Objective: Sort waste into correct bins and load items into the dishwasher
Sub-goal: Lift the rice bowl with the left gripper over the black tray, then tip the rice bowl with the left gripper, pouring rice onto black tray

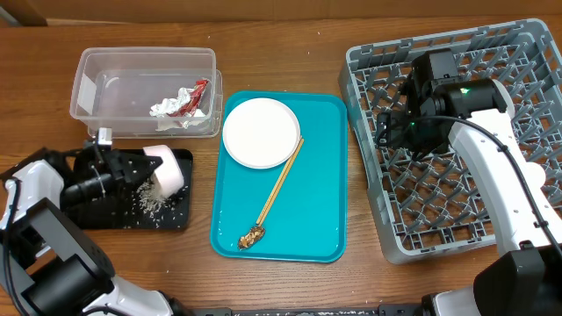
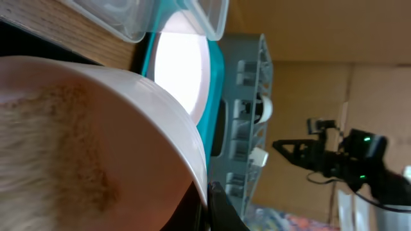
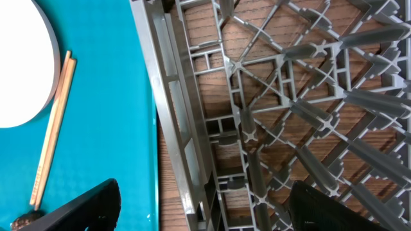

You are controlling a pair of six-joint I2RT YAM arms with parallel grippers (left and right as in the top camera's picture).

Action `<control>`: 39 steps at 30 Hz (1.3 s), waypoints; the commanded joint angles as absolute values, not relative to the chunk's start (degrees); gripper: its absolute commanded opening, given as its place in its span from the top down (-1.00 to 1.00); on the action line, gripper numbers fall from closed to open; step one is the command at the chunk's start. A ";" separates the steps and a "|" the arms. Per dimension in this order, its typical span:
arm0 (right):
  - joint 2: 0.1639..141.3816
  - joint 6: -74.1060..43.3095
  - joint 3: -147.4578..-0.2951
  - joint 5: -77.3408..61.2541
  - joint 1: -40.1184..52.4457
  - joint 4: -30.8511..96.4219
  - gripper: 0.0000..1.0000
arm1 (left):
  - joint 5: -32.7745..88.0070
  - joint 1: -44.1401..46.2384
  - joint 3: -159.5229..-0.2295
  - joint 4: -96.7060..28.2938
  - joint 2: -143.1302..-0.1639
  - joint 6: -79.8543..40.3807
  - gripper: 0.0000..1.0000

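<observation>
1. The left gripper (image 1: 140,168) is clamped on the white bowl (image 1: 167,168), which is tipped on its side over the black tray (image 1: 178,217). The arm hides the tray's left part. Rice grains (image 1: 149,200) lie under the bowl's mouth.
2. In the left wrist view the bowl fills the lower left of the frame, blurred. It shows speckled residue inside that the overhead view misses.
3. The clear tub (image 1: 88,79), just beyond the black tray, holds the napkin (image 1: 171,110) and the wrapper (image 1: 195,95) at its right end.
4. On the teal tray (image 1: 320,175), the plate (image 1: 261,132) sits at the far end. The chopsticks (image 1: 281,183) slant from it to the brown scrap (image 1: 252,236). Bare teal lies to their right.
5. The right wrist view cuts off the plate and scrap at its edges.
6. The right gripper (image 1: 385,130) hangs wide open, holding nothing, over the far-left part of the dish rack (image 1: 439,202). Its arm hides some cells.
</observation>
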State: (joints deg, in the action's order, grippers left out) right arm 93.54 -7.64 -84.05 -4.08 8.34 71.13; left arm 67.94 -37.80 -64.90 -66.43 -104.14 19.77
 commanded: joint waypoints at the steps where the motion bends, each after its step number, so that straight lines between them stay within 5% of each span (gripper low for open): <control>1: 93.58 -7.51 -84.33 -4.05 8.27 70.91 -0.71 | 74.81 -40.14 -64.64 -67.81 -105.93 23.33 0.92; 31: 93.58 -7.51 -84.33 -4.05 8.27 71.50 -0.70 | 78.52 -47.33 -64.64 -68.93 -106.08 21.96 0.92; 34: 93.58 -7.51 -84.33 -4.05 8.27 71.48 -0.71 | 77.03 -47.20 -64.64 -67.07 -106.08 14.20 0.92; 37: 93.58 -7.51 -84.33 -4.08 8.27 71.48 -0.70 | 86.24 -47.18 -64.64 -70.94 -106.06 25.52 0.92; 39: 93.58 -7.51 -84.33 -4.05 8.27 71.48 -0.70 | 82.50 -47.20 -64.64 -68.47 -106.08 20.56 0.92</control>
